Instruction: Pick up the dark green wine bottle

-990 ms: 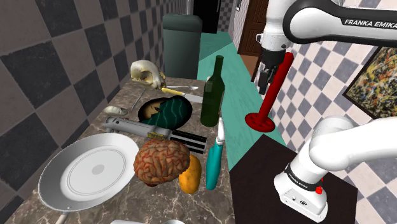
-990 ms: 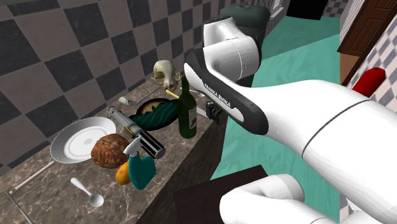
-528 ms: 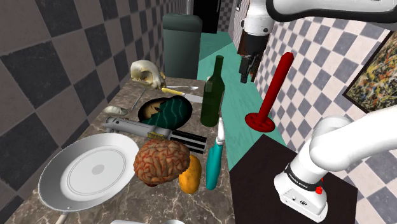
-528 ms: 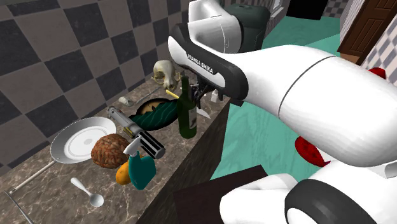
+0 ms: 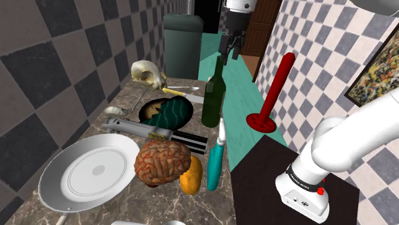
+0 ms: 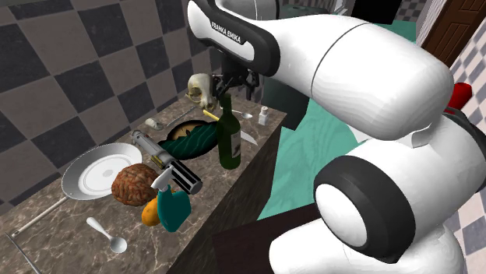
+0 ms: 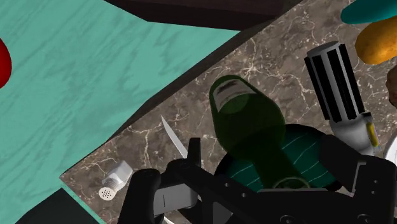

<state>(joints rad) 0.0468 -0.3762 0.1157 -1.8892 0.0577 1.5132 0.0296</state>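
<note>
The dark green wine bottle (image 5: 213,96) stands upright on the marble-topped bench (image 5: 211,204), close to the edge on the shoulder view's right and in the far half of the top. The tool (image 5: 229,50) hangs just above the bottle's mouth without touching it. Its two black fingers (image 7: 145,193) are spread apart, and in the wrist view the bottle's neck rises in the gap between them.

Just left of the bottle in the shoulder view lies a dark round dish (image 5: 146,105) holding something green and striped. Farther off sits a pale skull (image 5: 148,75). Nearer than the bottle lie a grey-and-black cylinder (image 5: 156,132), a teal spray bottle (image 5: 216,160), an orange lump (image 5: 190,176), a brain (image 5: 162,163) and a white plate (image 5: 89,172). A small shaker (image 7: 116,180) and a knife (image 7: 173,135) lie near the bench's far corner. To the right, on the teal floor (image 5: 240,77), stands a red plunger (image 5: 272,93).
</note>
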